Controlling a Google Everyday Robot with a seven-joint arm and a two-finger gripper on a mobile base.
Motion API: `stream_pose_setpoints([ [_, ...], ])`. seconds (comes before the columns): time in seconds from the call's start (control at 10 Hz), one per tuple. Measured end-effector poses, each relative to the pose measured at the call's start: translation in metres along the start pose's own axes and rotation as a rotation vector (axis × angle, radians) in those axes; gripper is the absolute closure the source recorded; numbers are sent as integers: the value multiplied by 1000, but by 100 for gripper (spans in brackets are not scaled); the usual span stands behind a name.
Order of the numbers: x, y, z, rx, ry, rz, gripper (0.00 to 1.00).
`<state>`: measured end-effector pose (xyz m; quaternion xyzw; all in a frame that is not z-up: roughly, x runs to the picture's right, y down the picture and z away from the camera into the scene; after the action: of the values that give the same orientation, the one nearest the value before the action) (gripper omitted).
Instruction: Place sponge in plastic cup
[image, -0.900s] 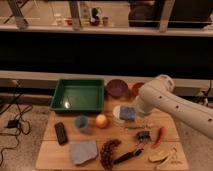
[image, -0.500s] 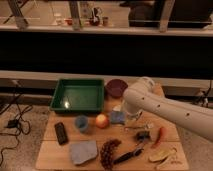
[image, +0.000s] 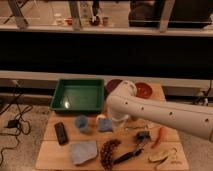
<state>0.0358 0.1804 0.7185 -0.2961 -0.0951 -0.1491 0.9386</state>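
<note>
Clamping the sponge (image: 104, 125) in the gripper (image: 109, 124), squeezing the small blue block between closed jaws at the lower end of the white arm (image: 160, 112), reaching in across the right edge of the table (image: 52, 150). Holding that block near the middle of the table, just to the right of the plastic cup (image: 81, 123) and about level with it, leaving a narrow gap between the two. Not yet putting the sponge into the cup, standing upright a little nearer the left edge. Holding the sponge clear above the tabletop, not touching it. Partly hiding an orange fruit (image: 101, 118) behind the sponge. Sharing the table with a green tray (image: 77, 95) at the far left corner and, along the far edge, a dark purple bowl (image: 113, 84), half covered by the arm, and a red-brown bowl (image: 145, 90). Lying along the near edge, left to right: a black bar (image: 61, 132), a flat grey-blue slab (image: 82, 151), a dark cluster (image: 109, 150) resembling grapes, a black-handled tool (image: 127, 155) and, at the near right corner, what looks like a banana (image: 162, 156). Resting near the right edge, an orange-red carrot-like piece (image: 160, 135).
</note>
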Motion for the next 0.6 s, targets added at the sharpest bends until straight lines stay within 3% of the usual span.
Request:
stream_pose_setpoints([
  [0.3, -33, 15, -5, -2, -18, -68, 92],
  [0.6, -52, 14, 2, -8, -23, -109, 92],
])
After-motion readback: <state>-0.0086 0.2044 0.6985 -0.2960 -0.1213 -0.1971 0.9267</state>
